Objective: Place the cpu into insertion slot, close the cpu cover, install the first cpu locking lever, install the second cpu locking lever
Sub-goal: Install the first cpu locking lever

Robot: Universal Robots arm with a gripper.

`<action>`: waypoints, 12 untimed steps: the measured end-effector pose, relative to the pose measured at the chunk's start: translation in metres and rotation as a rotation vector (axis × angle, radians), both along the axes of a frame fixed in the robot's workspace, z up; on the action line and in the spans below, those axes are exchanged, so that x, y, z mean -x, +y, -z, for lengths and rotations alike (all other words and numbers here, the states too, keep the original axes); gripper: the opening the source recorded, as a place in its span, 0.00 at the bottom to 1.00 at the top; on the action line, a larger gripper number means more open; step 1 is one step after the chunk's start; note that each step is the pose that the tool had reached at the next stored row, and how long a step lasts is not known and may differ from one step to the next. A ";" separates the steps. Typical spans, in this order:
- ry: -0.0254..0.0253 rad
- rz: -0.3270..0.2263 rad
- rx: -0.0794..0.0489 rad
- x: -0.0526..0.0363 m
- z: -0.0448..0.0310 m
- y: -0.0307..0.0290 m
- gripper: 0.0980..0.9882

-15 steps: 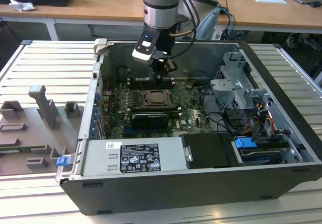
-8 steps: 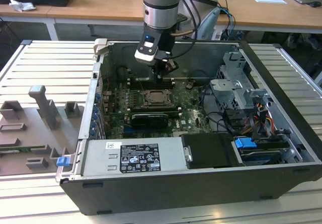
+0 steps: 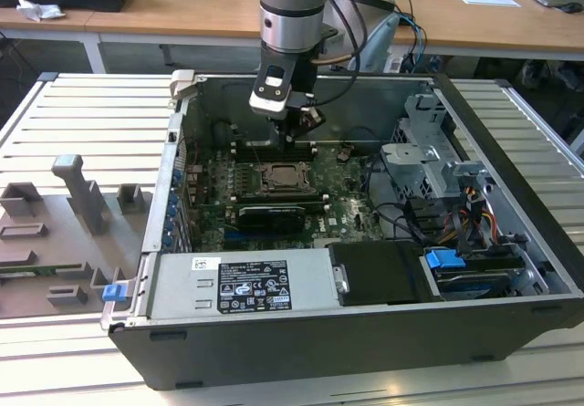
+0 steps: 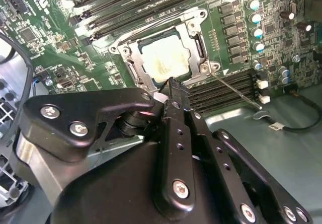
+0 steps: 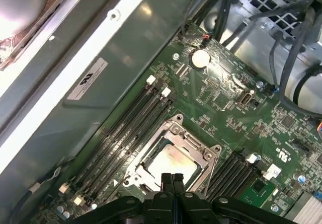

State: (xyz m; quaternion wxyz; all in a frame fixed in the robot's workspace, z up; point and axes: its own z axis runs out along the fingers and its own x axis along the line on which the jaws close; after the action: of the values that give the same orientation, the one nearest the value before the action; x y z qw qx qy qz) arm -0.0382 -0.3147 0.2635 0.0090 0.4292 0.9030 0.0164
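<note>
Arm: I see my silver and black robot arm (image 3: 292,14) reaching from above into the open dark grey computer case (image 3: 365,347), which lies on the ribbed pale metal bench (image 3: 73,105).
Jaws: they are closed, the two black fingertips (image 5: 165,179) pressed one against the other, and I see nothing held between them.
Jaws position: the tip hangs just at the edge of the insertion slot, near the middle of one side of the cover. I cannot tell if it touches the metal.
Cpu: the small flat square cpu with pale beige-silver top (image 4: 163,58) sits inside the small square dark insertion slot (image 4: 195,45), on the green circuit board (image 5: 216,93).
Cover: the square silvery metal cpu cover with a cut-out centre (image 5: 193,141) lies flat around the cpu, and the cpu top shows through the opening.
Lever: one thin silvery wire lever (image 4: 236,90) runs from a corner of the cpu cover out across the long black memory slots (image 4: 201,97). Its hooked end is over the bare grey floor of the case.
Nearby: a big grey labelled power-supply box (image 3: 246,283) lies in the case, well apart from the insertion slot.
</note>
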 end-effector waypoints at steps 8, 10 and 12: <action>0.0000 -0.110 0.000 0.0000 0.0000 0.0000 0.01; 0.0000 -0.167 0.000 0.0000 0.0000 0.0000 0.01; 0.0000 -0.219 0.000 0.0000 0.0001 0.0000 0.01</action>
State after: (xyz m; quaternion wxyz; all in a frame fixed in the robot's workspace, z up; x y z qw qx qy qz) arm -0.0382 -0.3147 0.2635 0.0072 0.3281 0.9445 0.0173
